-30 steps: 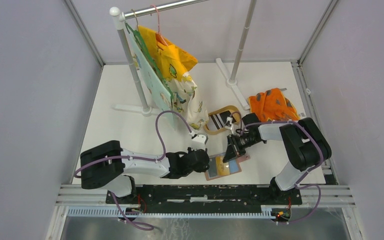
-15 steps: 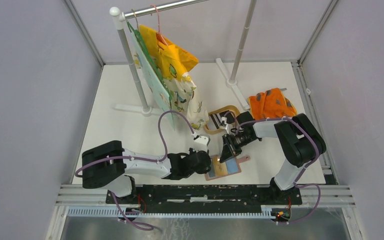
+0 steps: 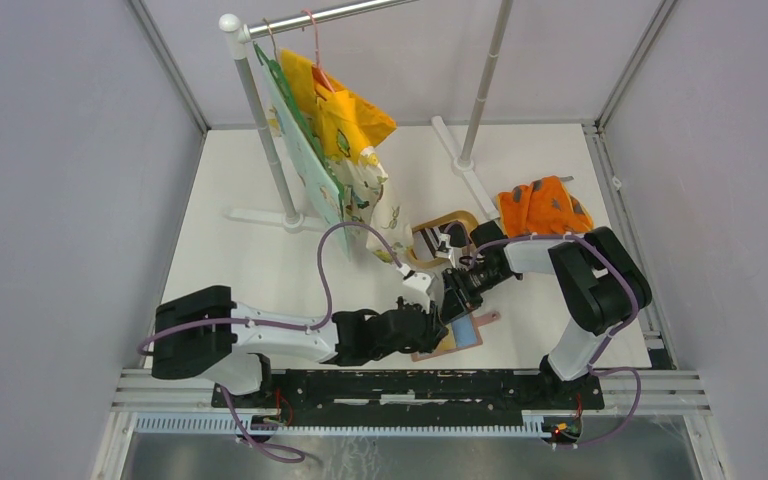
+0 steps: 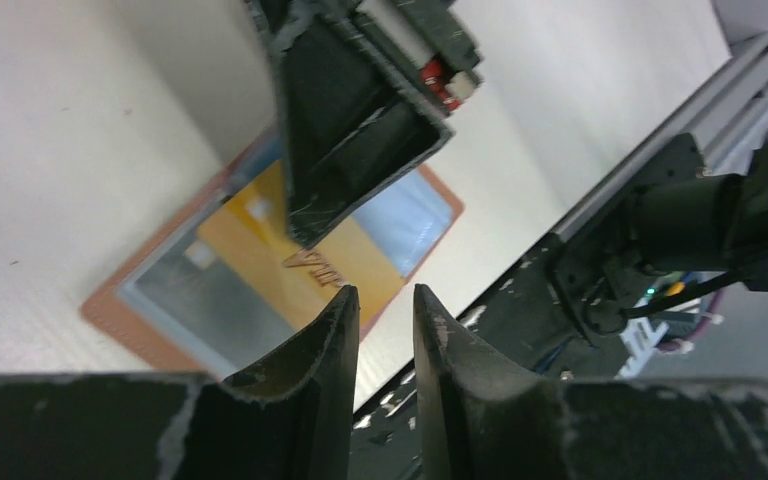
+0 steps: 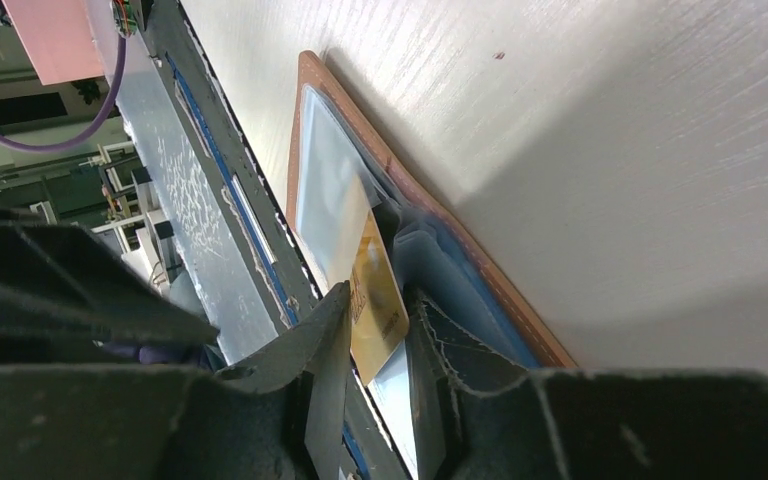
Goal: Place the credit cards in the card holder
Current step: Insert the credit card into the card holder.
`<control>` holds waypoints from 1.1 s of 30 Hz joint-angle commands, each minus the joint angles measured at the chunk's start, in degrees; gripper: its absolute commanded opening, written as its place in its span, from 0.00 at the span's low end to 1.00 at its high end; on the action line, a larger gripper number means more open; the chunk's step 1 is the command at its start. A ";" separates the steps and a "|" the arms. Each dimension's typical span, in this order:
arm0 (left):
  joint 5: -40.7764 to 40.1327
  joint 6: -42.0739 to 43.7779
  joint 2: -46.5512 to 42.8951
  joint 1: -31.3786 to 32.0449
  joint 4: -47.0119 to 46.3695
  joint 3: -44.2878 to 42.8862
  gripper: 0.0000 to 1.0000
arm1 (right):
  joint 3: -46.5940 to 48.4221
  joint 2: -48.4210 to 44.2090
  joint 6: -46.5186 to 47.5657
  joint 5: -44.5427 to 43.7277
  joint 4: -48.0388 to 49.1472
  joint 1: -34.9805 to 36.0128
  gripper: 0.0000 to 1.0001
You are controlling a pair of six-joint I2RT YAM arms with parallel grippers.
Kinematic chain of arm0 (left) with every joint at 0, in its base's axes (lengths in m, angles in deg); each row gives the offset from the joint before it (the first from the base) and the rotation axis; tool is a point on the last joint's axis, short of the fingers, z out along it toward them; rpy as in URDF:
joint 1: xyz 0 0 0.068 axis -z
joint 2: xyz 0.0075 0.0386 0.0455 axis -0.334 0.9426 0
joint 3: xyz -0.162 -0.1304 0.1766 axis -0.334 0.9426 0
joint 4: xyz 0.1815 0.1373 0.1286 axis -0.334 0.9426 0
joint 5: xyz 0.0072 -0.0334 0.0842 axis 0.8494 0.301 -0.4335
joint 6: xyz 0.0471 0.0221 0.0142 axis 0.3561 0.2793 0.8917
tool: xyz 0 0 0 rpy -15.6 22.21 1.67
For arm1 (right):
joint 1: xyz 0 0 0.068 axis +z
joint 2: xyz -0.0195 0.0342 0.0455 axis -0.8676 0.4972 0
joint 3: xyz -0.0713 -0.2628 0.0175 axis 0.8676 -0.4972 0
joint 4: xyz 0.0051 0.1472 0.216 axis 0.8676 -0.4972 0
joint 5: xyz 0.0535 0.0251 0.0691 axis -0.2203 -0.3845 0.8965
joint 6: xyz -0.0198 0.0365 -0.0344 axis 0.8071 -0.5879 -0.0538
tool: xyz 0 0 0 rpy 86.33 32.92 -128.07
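The card holder point(image 3: 467, 333) lies open on the table near the front edge, brown rim point(image 5: 440, 220) and blue-grey pockets showing. A gold credit card point(image 5: 375, 290) rests on its pockets, one end between the fingertips of my right gripper point(image 5: 380, 300). Those jaws stand open, with a gap beside the card. The left wrist view shows the same gold card point(image 4: 370, 262) on the holder point(image 4: 120, 315). My left gripper point(image 4: 385, 305) hovers just above the holder's near side, slightly open and empty. In the top view both grippers point(image 3: 438, 318) point(image 3: 453, 298) meet over the holder.
A tan oval dish point(image 3: 457, 215) behind the grippers holds more striped cards point(image 3: 430, 238). An orange patterned cloth point(image 3: 540, 205) lies at the right. A clothes rack point(image 3: 260, 110) with hanging garments point(image 3: 345, 130) stands at the back left. The metal rail point(image 3: 410, 385) runs close in front of the holder.
My left arm has reached right, over the holder's near side. The right gripper has barely moved and its jaws have widened around the gold card.
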 commanded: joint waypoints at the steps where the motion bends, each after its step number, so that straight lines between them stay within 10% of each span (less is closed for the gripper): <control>1: 2.26 1.64 3.44 1.17 -10.15 -4.35 0.32 | 0.78 -0.45 2.83 -4.40 -0.21 -0.30 0.33; 13: -12.33 -1.13 21.41 4.44 9.69 -24.07 0.20 | 0.78 -0.30 3.00 -4.58 -0.24 -0.45 0.33; 33: -21.09 -5.97 27.20 4.36 22.05 -28.41 0.22 | 1.30 -0.39 4.03 -3.97 -1.03 -0.74 0.36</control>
